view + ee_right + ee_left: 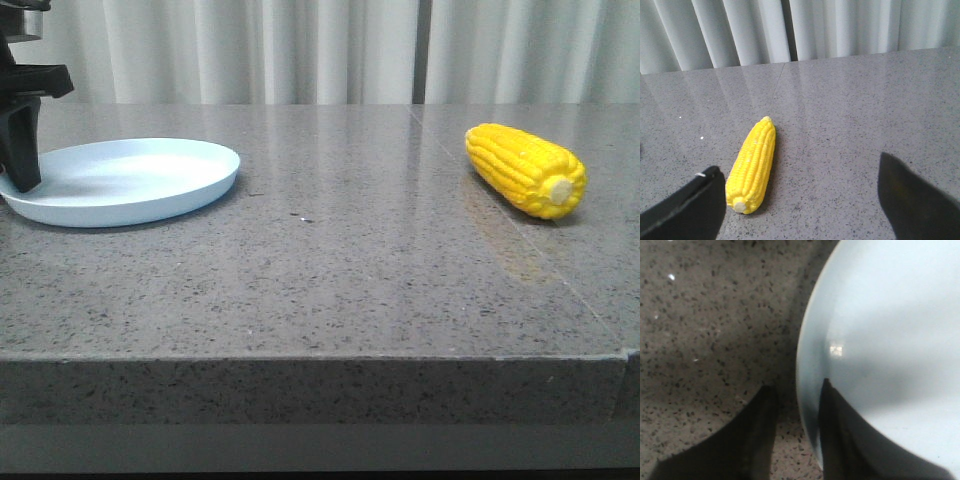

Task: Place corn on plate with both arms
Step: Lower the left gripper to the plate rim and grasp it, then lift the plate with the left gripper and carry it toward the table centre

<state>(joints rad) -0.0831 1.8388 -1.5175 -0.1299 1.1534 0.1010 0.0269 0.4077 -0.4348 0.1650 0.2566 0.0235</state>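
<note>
The yellow corn [525, 168] lies on the grey stone table at the right, its pale stub end toward the front edge. The pale blue plate [150, 180] sits at the left. My left gripper [22, 160] stands at the plate's left rim. In the left wrist view its jaws [798, 385] stand a narrow gap apart astride the plate's rim [807, 370], one finger over the plate, one over the table, with table showing beside the rim. My right gripper [800, 165] is wide open and empty above the table. The corn [754, 162] lies just off one finger, not between the jaws.
The speckled grey table [330, 260] runs between plate and corn, with a seam line [520, 240] near the corn. Its front edge [300, 355] drops off. Pale curtains [300, 50] hang behind.
</note>
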